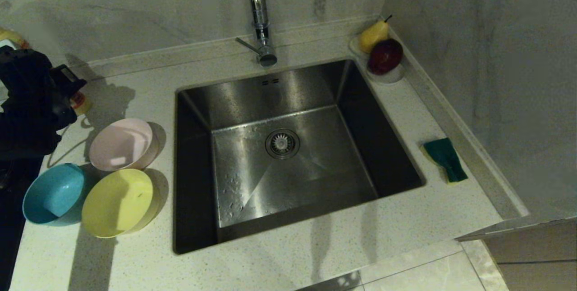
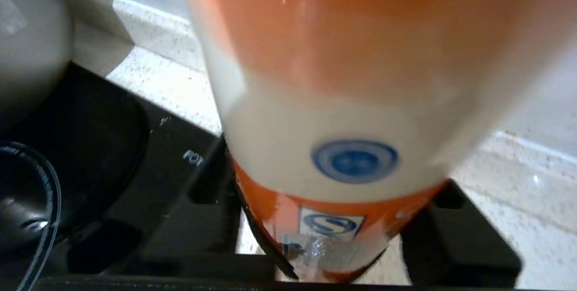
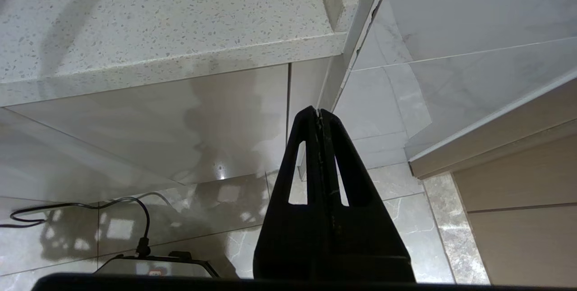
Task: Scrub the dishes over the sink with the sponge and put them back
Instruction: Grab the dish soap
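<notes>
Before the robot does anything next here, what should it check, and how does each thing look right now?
1. Left gripper around the orange and white bottle: fingers flank it; firm grip cannot tell.
2. Sponge reachable on the counter right of the sink: ok.
3. Pink bowl, blue bowl and yellow bowl upright left of the sink: ok.
4. Sink basin free of objects: ok.
5. Right gripper parked below the counter edge, shut: ok.
6. Water running from the tap: not ok, none seen.
</notes>
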